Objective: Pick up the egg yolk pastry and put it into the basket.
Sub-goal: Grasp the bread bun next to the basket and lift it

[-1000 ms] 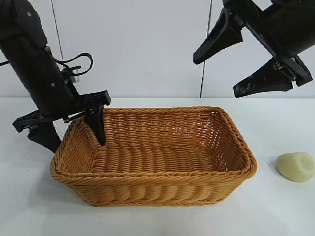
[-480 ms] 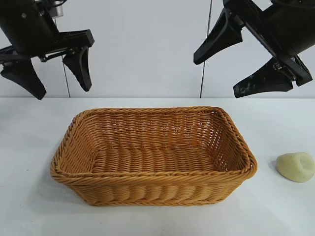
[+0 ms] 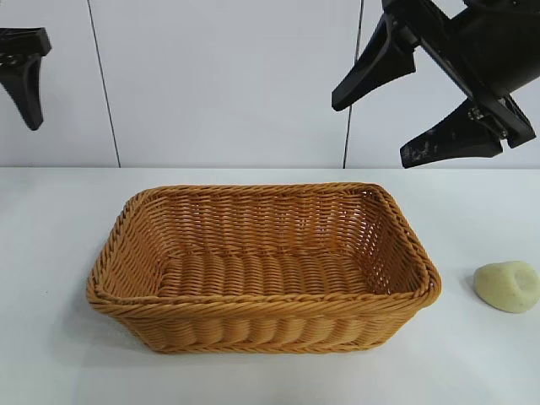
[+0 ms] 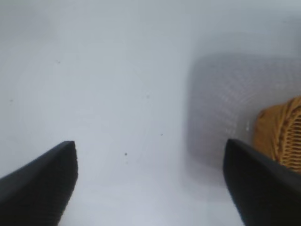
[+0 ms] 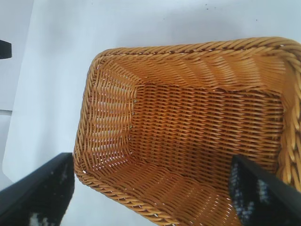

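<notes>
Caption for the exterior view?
Empty basket mid-table, egg yolk pastry beside it; open right end effector raised above.

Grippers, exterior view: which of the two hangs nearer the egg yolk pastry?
The right gripper, open, high above the basket's right end. The pastry lies on the table right of the basket; the left gripper is at the far left edge.

Left gripper: raised high at far left edge, mostly out of exterior view, fingers spread wide. Right gripper: raised upper right, angled downward, fingers spread wide, nothing held.
</notes>
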You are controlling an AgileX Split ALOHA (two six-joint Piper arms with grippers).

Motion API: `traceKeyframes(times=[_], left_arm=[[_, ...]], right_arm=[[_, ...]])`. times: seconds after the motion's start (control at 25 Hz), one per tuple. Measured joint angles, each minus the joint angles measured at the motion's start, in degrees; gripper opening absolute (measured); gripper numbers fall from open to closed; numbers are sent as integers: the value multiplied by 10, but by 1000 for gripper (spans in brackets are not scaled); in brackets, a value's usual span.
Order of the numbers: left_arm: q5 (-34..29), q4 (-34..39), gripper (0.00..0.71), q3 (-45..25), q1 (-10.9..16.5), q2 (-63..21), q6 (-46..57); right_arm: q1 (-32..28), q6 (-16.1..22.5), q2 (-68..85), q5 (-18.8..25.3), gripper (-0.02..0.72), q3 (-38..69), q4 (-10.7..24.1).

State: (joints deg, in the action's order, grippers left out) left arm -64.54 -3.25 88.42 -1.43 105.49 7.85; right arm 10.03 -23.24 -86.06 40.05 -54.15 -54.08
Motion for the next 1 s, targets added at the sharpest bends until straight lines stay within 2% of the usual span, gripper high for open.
traceKeyframes(times=[0.16, 0.36, 0.52, 0.76, 1.0], left_arm=[[-26, 0, 613, 0, -2, 0, -11], [-46, 0, 613, -1, -30, -3, -33], [-46, -2, 611, -28, -54, -35, -40], [-47, -2, 611, -123, -61, -137, -42], [-48, 0, 611, -265, -61, -314, -42]], right_arm=[[0, 0, 0, 0, 637, 0, 1], [0, 0, 0, 0, 637, 0, 1], [0, 0, 0, 0, 637, 0, 1], [0, 0, 0, 0, 637, 0, 1], [0, 0, 0, 2, 637, 0, 1]])
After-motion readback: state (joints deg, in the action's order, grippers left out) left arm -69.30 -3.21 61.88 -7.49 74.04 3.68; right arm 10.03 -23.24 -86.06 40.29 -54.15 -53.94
